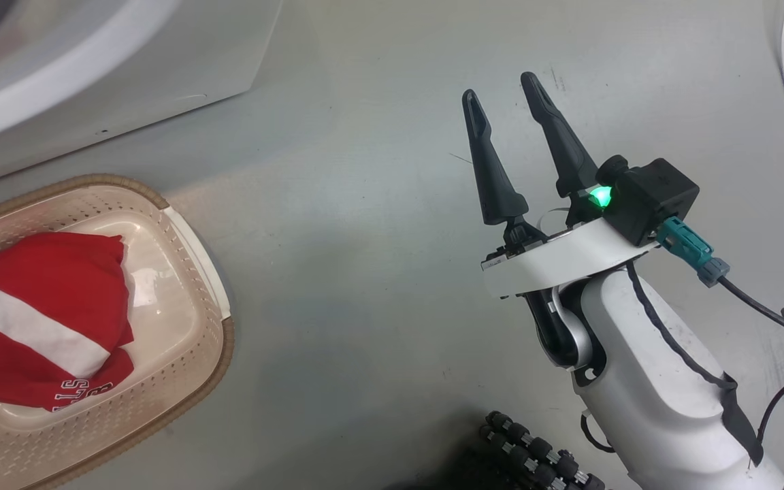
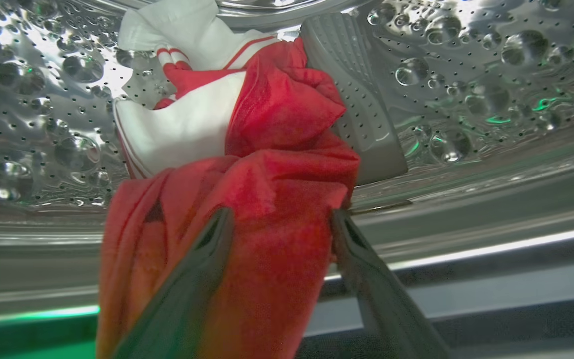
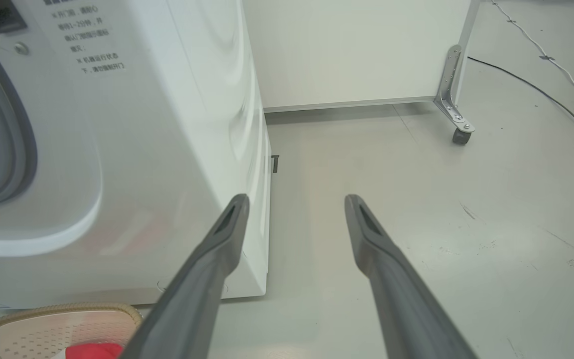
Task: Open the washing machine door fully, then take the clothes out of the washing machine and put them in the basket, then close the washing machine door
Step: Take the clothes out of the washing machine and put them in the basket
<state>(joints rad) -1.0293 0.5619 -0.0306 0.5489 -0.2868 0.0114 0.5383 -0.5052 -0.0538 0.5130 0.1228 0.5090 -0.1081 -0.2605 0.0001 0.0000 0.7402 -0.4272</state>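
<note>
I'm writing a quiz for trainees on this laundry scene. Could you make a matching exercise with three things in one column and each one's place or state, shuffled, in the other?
1. left gripper
2. right gripper
3. basket

A. open above the floor
B. a striped garment lies in it
C. astride red clothes in the drum

Pairs: 1-C, 2-A, 3-B
</note>
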